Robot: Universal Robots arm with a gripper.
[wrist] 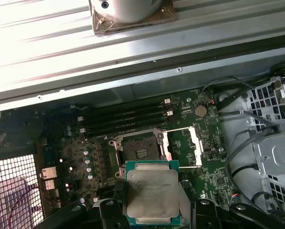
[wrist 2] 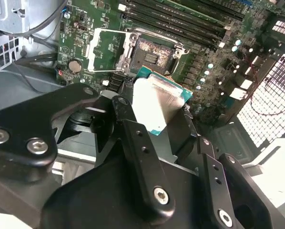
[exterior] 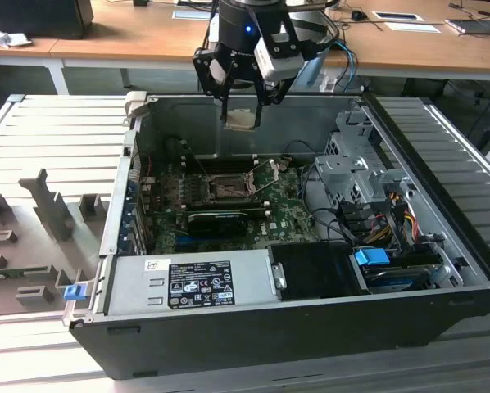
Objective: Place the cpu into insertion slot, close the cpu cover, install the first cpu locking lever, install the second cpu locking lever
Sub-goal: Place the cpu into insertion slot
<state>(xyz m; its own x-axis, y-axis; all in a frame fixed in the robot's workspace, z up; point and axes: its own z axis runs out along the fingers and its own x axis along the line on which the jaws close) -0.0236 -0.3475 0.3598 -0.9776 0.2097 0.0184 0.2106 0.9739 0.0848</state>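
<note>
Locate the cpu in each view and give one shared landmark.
Exterior view: cpu held in the gripper, above the computer case.
Second wrist view: cpu between the gripper's black links, beside the insertion slot.
First wrist view: cpu in front of the insertion slot, overlapping its edge.
Shared landmark: the insertion slot, in all three.

cpu edges partly behind fingers, insertion slot near rim behind cpu
</note>
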